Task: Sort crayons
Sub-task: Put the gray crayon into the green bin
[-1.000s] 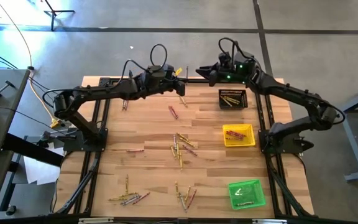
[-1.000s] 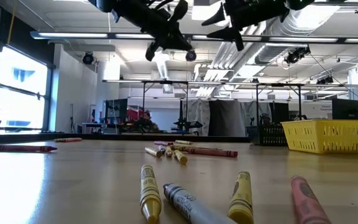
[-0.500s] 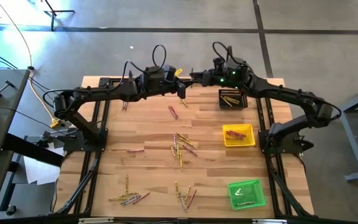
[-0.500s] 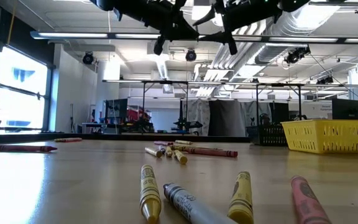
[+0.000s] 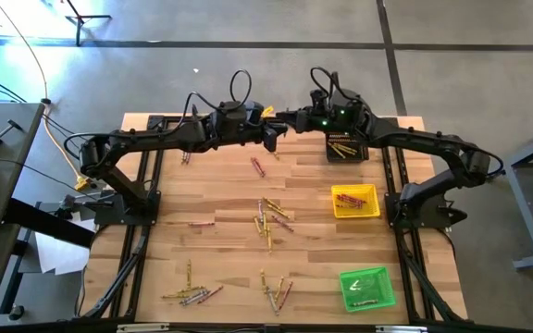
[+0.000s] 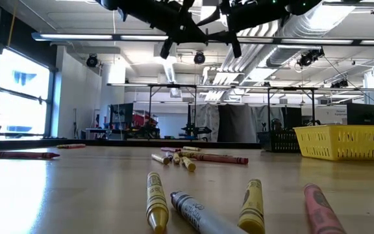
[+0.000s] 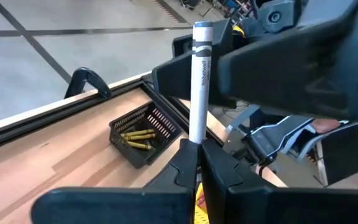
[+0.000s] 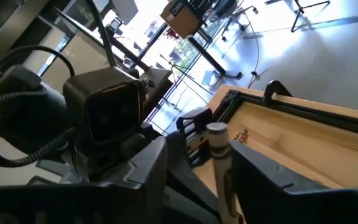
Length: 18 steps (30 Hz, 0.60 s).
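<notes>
two grippers: meeting above the far edge of the table (image 5: 202, 190), handing over one crayon.
left gripper (image 7: 197, 163): pinching the lower end of a grey crayon (image 7: 199, 87), holding it upright.
right gripper (image 8: 219, 168): fingers spread on either side of the crayon's upper half, not yet pressing on it as far as i am seeing.
other crayons (image 5: 268, 220): lying scattered over the middle and near side of the table.
trays: black tray (image 5: 347, 147) holding yellow sticks, yellow tray (image 5: 354, 202) holding red ones, green tray (image 5: 367, 288) nearest.
handling: looking light, stiff, waxy and a bit slippery under its paper wrap; snapping if bent.
hold: taking it across the wrapped middle, above the left fingers.
</notes>
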Motion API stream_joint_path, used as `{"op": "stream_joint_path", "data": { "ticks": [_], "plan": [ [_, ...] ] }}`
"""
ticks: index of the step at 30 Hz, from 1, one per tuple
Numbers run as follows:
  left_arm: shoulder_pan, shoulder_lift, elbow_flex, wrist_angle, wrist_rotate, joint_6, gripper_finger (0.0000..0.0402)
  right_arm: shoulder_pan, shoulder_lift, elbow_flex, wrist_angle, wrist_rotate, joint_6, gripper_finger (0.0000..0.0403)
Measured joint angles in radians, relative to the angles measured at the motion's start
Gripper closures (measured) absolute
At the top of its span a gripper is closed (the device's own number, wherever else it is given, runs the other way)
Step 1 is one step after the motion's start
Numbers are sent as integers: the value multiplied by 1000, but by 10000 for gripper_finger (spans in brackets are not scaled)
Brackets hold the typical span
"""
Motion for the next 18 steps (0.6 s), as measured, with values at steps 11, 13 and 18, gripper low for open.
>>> {"op": "stream_joint_path", "data": {
  "ticks": [11,13,18],
  "plan": [
    [-1,-2,0,23,22,24,398,-14,0,-1,-30,-19,-10,388],
    [2,-2,0,27,51,48,391,-20,-1,-1,-39,-33,-6,384],
    [8,0,0,21,98,97,361,-80,-11,-1,-120,-96,-57,391]
  ]
}}
